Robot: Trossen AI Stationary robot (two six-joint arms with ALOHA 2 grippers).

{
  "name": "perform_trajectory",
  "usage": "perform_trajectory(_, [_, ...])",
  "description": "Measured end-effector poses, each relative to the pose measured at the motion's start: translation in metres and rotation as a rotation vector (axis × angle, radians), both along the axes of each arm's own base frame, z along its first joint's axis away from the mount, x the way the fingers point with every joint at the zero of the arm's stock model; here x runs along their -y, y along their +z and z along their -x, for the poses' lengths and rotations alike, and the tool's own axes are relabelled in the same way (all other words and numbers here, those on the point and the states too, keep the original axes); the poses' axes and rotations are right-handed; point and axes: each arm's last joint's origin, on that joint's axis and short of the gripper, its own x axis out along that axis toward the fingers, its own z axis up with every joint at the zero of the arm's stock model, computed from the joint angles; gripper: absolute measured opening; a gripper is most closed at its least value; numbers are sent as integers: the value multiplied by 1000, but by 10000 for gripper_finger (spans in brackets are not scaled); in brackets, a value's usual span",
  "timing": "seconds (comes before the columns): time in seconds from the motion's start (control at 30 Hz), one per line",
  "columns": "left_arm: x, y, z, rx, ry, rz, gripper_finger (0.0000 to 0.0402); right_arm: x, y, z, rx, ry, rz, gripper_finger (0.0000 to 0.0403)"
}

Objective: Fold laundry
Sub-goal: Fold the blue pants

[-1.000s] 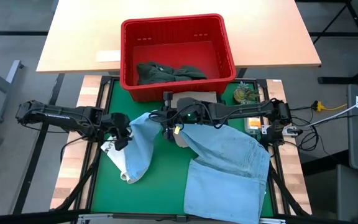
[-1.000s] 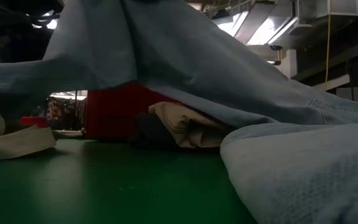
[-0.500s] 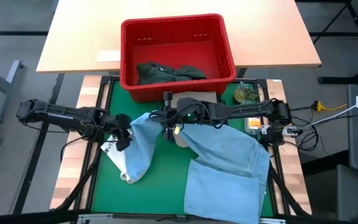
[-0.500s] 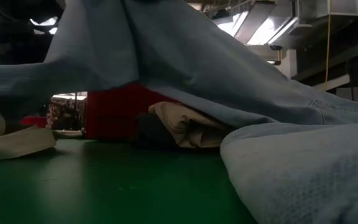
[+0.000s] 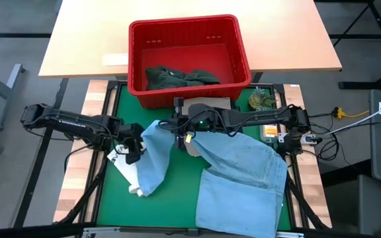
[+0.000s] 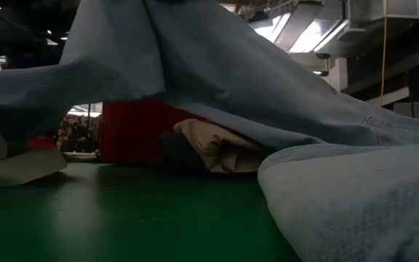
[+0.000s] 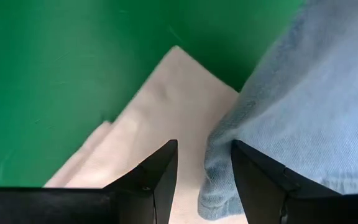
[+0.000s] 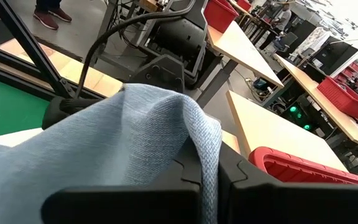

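Shifting inward across the green desk [image 5: 170,198] since the earlier frame: left pincer [image 5: 135,149], now pushing the near trouser leg of the light blue garment [image 5: 243,178] toward the middle, with that leg's lower end lying closer to centre than before. Straddling the blue hem with fingers [image 7: 157,171] set partly apart, over a pale cream cloth [image 7: 160,118] lying flat beneath. Clamping tight on a raised fold of the same garment at mid-desk: right pincer [image 5: 178,129], unmoved between frames. Draping from that lifted fold in two directions, one leg running toward the left pincer, the bulkier body spreading over the front right of the desk. Judging the coming move: turning on this leg's long axis, running from the right pincer's hold toward the front left, with the left arm nearer its free end. Resting behind the raised cloth: a beige piece [image 6: 213,149], then the red basket [image 5: 240,49] holding a dark green-grey piece [image 5: 177,76].
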Motion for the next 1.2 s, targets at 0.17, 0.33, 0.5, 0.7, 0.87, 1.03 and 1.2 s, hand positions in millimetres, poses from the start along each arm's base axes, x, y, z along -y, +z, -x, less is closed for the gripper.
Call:
perform_trajectory(0.17, [1, -5, -3, -32, -28, 11, 129, 0, 0, 0, -5, 0, 1, 5])
perform_trajectory(0.33, [1, -9, -7, -48, -32, 21, 53, 0, -1, 0, -7, 0, 1, 3])
perform_trajectory(0.5, [3, -8, -6, -42, -60, 86, 7, 0, -1, 0, -7, 0, 1, 6])
perform_trajectory(0.7, [8, 9, -2, -15, -72, 220, 2, 1, -2, 0, -20, -15, 5, 7])
perform_trajectory(0.87, [15, 50, 5, 82, -145, 307, 1, 5, -5, 2, -63, -69, 41, 8])
perform_trajectory(1.03, [20, 105, 23, 203, -220, 357, 1, 17, -8, 2, -95, -115, 50, 8])
perform_trajectory(1.2, [21, 160, 48, 406, -272, 366, 0, 22, -12, 0, -106, -53, 24, 9])
